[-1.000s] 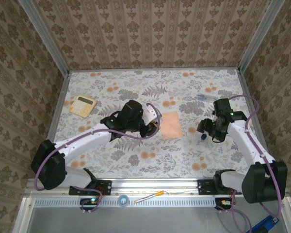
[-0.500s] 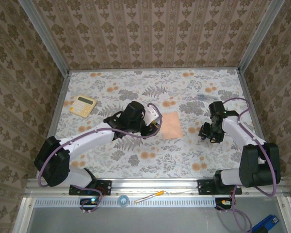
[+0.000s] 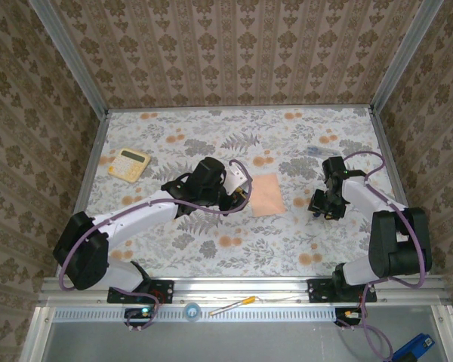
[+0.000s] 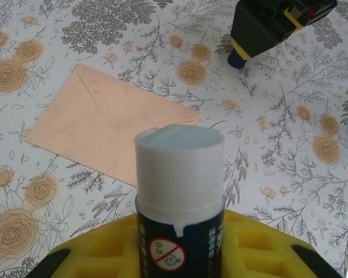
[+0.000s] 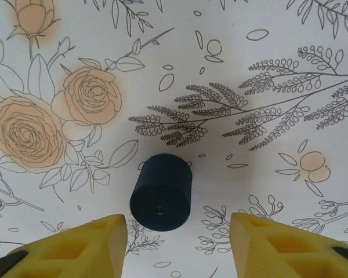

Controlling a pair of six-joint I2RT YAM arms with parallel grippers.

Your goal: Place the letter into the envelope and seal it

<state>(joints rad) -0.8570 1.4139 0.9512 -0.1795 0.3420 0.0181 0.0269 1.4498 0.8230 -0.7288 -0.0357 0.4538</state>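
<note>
- Wallpapered walls close three sides of one floral-cloth table (image 3: 211,241); bare cloth lies around the middle and toward the far edge.
- Two arms reach in from the near rail.
- One salmon envelope (image 3: 268,194) lies flat mid-table with its flap down, well apart from every edge. It is just beside the left gripper (image 3: 241,194) on that gripper's right, and the right gripper (image 3: 323,207) stands farther right.
- One yellow calculator (image 3: 129,163) sits near the left edge.
- One uncapped glue stick (image 4: 180,185) stands clamped in the left gripper.
- One dark cap (image 5: 161,192) rests on the cloth between the right gripper's parted fingers, touching neither.
</note>
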